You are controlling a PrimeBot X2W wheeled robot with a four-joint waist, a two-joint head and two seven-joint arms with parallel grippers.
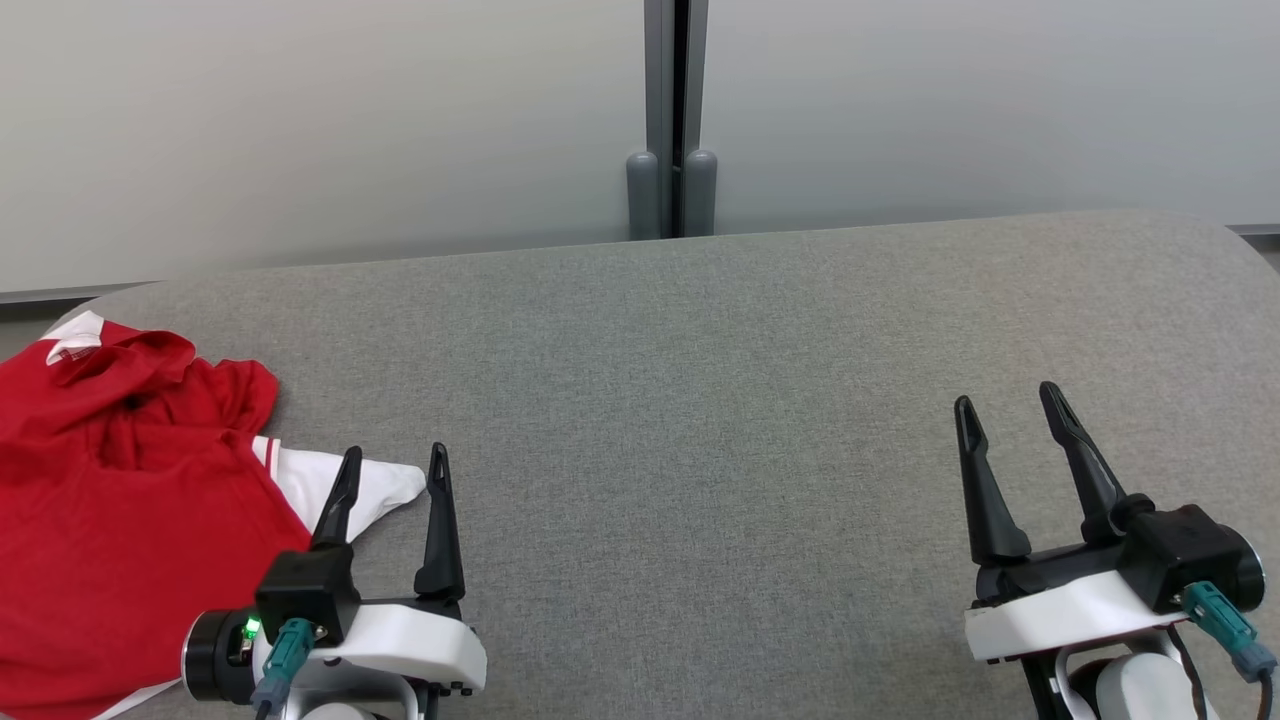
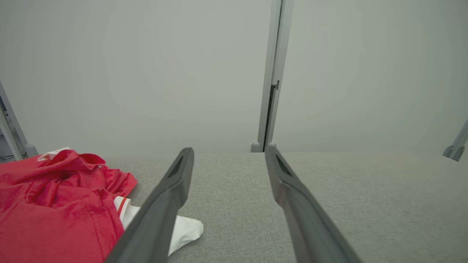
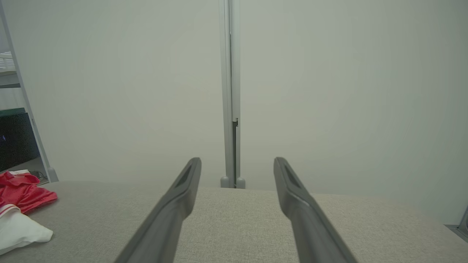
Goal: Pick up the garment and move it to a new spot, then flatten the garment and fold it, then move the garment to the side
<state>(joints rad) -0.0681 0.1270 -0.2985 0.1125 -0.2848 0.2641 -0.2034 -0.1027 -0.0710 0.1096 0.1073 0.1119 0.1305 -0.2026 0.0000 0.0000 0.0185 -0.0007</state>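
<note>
**Task not begun: red garment lies crumpled at the desk's left edge**

A red garment (image 1: 120, 480) with white trim sits in a rumpled heap at the near-left corner of a grey fabric-covered desk (image 1: 700, 400), part of it running off the left edge of the head view. Nothing has been lifted, flattened or folded, so by the look of things every step is left to do.

The left tool (image 1: 394, 455) has its two dark fingers spread apart, just beside the garment. Its left finger crosses a white sleeve (image 1: 385, 485) that pokes out to the right; whether it touches the cloth cannot be told. The right tool (image 1: 1005, 395), fingers likewise spread and holding nothing, is at the near-right side, well apart from the garment.

The rest of the desk is bare grey cloth, so nothing seems to block a move. Behind the far edge stand pale wall panels (image 1: 300, 120) joined by a grey post (image 1: 672, 120).
</note>
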